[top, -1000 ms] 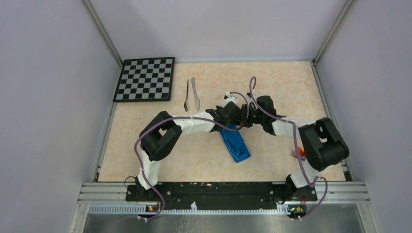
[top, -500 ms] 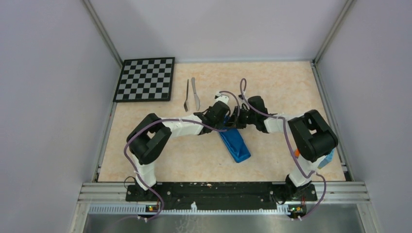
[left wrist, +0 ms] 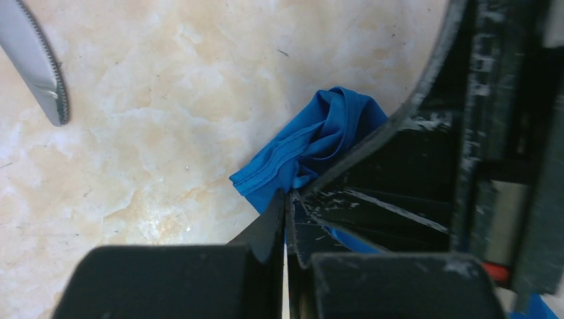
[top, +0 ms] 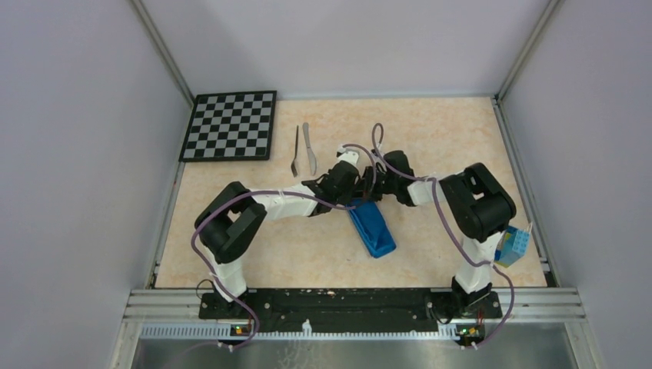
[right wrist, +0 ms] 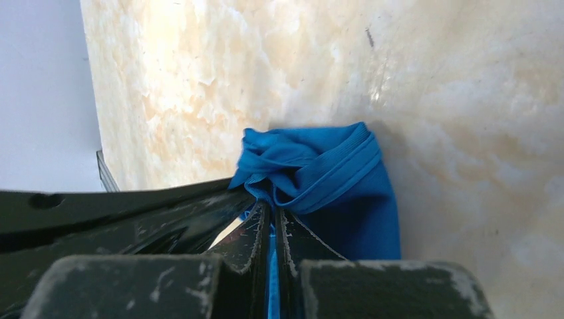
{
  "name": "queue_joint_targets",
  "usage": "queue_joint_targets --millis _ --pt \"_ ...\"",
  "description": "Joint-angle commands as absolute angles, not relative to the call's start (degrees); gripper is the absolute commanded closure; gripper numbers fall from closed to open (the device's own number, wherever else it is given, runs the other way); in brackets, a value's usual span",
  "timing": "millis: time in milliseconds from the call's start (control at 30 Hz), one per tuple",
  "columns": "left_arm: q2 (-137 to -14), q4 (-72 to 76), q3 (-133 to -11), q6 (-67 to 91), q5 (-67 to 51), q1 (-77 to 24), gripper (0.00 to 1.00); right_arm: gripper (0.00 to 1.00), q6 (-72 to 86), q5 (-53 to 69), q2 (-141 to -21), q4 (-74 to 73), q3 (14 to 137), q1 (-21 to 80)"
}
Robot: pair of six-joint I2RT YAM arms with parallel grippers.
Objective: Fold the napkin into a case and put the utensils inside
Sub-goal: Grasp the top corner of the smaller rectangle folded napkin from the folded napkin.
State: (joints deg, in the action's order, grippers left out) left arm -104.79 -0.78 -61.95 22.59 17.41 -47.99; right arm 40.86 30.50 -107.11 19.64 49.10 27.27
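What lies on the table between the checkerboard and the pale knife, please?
The thin dark fork lies there, close beside the knife and apart from the checkerboard; the top external view shows it.

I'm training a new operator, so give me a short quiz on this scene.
1. Which lies nearer the checkerboard, the fork or the knife?
2. The left gripper and right gripper are shut on: A the napkin; B the knife; C nothing.
3. True or false: the fork and knife are already inside the napkin.

Key: 1 fork; 2 A; 3 false, they lie bare on the table beside it.
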Motion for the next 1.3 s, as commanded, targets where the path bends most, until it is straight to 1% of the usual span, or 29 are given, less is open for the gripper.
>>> queue_joint_targets --millis 0,133,200,300,367,500,567,700,867,1033,1133,1200,1267 --pt "-101.8 3.6 -61.4 24.0 15.5 -48.1 1.0 1.0 43.0 30.0 -110.8 27.0 51.4 27.9" --pt "-102.3 2.1 -61.5 24.9 16.5 -48.1 1.0 1.0 44.2 34.1 -109.6 29.2 50.8 26.5" --pt "-102.1 1.9 -61.1 25.1 17.0 -48.0 1.0 0.92 46.1 37.7 -108.2 31.2 49.6 24.7" --pt "-102.0 1.6 -60.8 25.4 17.3 -47.9 1.0 0.76 46.9 40.3 -105.1 31.6 47.3 23.3" --pt "-101.9 1.7 -60.5 25.6 17.2 -47.9 1.0 0.7 44.9 40.6 -103.1 29.7 46.6 23.1" --pt "-101.9 1.9 -60.6 25.8 16.6 -47.9 1.0 0.66 44.0 39.8 -101.0 29.5 45.0 22.9" --pt "-101.8 2.0 -60.6 25.7 16.4 -47.9 1.0 0.68 43.3 39.6 -101.7 28.6 45.5 22.9" --pt "-101.4 1.9 -60.6 25.5 16.3 -47.9 1.0 0.83 44.7 40.4 -105.0 31.3 45.9 22.9" --pt "-101.3 2.0 -60.8 25.3 15.9 -47.9 1.0 0.88 45.5 39.9 -108.1 33.5 46.6 23.7" --pt "-102.0 3.2 -61.3 25.2 13.6 -48.1 1.0 1.0 49.0 36.0 -113.4 38.5 49.2 26.5" --pt "-102.8 3.0 -62.1 26.3 13.1 -48.1 1.0 1.0 52.2 32.8 -117.3 42.1 51.8 27.5" --pt "-102.5 2.0 -62.2 26.9 14.2 -47.9 1.0 1.0 52.6 32.6 -116.5 41.1 52.1 27.2" --pt "-102.0 1.2 -61.9 27.2 15.5 -47.9 1.0 0.93 50.1 32.8 -113.2 37.7 51.2 26.7"
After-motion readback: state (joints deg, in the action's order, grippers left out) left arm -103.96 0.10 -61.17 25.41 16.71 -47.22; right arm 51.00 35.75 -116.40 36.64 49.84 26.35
